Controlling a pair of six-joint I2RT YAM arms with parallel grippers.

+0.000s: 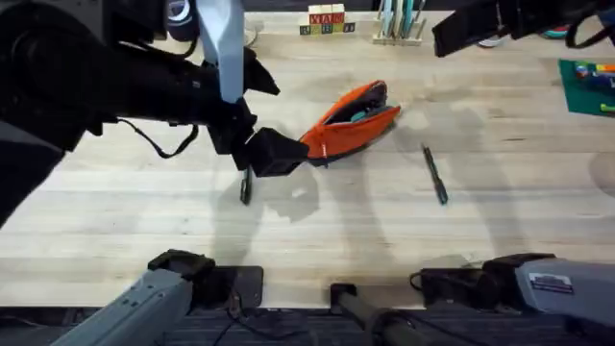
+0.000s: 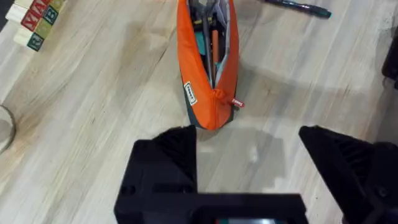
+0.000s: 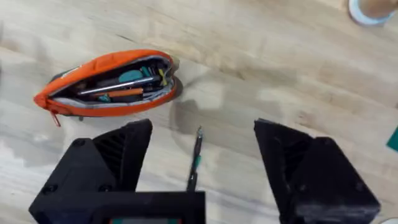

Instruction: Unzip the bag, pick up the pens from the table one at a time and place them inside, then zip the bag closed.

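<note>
from overhead, the orange pencil pouch [image 1: 351, 119] lies tilted near the middle of the light wooden table [image 1: 384, 240], its zipper open and some teal and grey contents showing inside. the left gripper [image 1: 274, 154] sits just at the pouch's lower-left end, though whether it touches the fabric i cannot tell. one dark pen [image 1: 435, 174] lies on the bare wood to the right of the pouch, apart from it. a second dark pen [image 1: 246, 185] lies just below the left gripper. lettered wooden blocks [image 1: 326, 20] and a rack of pale sticks [image 1: 400, 21] stand along the far edge, and a green cutting mat [image 1: 587, 85] sits at the far right.

in the left wrist view, the left gripper [image 2: 249, 149] has its black fingers [image 2: 168, 158] spread wide, nothing between them, with the pouch [image 2: 208, 68] end-on just ahead of them, gaping open. a pen [image 2: 298, 7] lies beyond it.

in the right wrist view, the right gripper [image 3: 202, 155] hangs above the table with fingers [image 3: 118, 155] spread wide apart and empty. a pen [image 3: 195, 158] lies on the wood beneath the gap. the open pouch [image 3: 109, 83] rests well off to one side, with pens and a teal item inside.
</note>
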